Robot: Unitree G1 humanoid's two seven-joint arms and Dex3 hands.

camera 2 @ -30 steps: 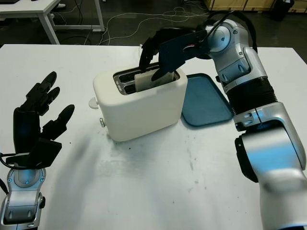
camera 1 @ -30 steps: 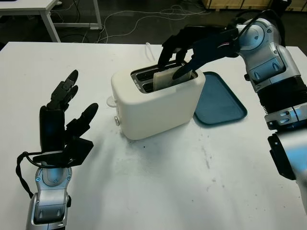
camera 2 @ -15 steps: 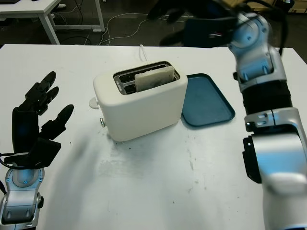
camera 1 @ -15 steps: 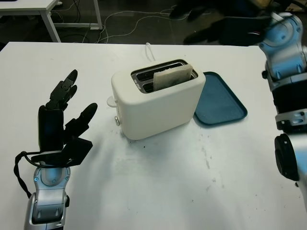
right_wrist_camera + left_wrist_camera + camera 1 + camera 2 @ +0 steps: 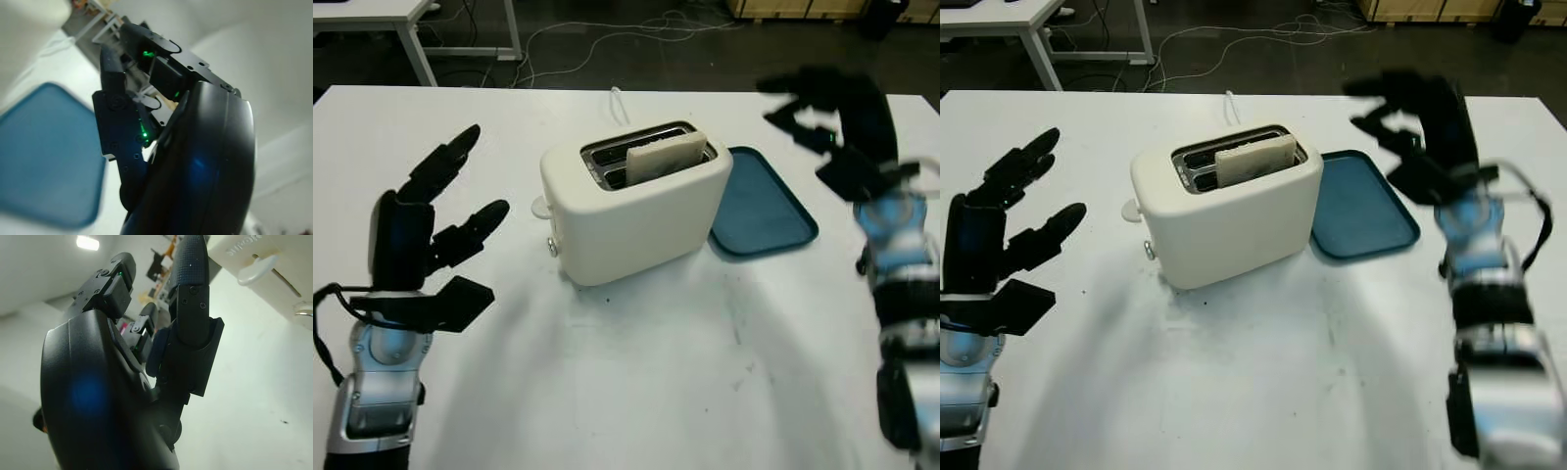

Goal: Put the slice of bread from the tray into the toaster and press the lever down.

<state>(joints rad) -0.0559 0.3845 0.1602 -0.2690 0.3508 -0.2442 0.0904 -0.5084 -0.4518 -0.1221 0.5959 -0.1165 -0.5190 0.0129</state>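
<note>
Standing in toaster slot: bread; both hands empty, right hand above tray.

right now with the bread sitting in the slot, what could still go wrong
The slice of bread stands proud of the toaster and leans across its slot, so it might jam when the lever goes down. The toaster sits loose on the table, so a hard press could tip or slide it toward the blue tray. The left hand, open beside the lever end, may slip off that small tab. The right hand is open above the tray.
</note>
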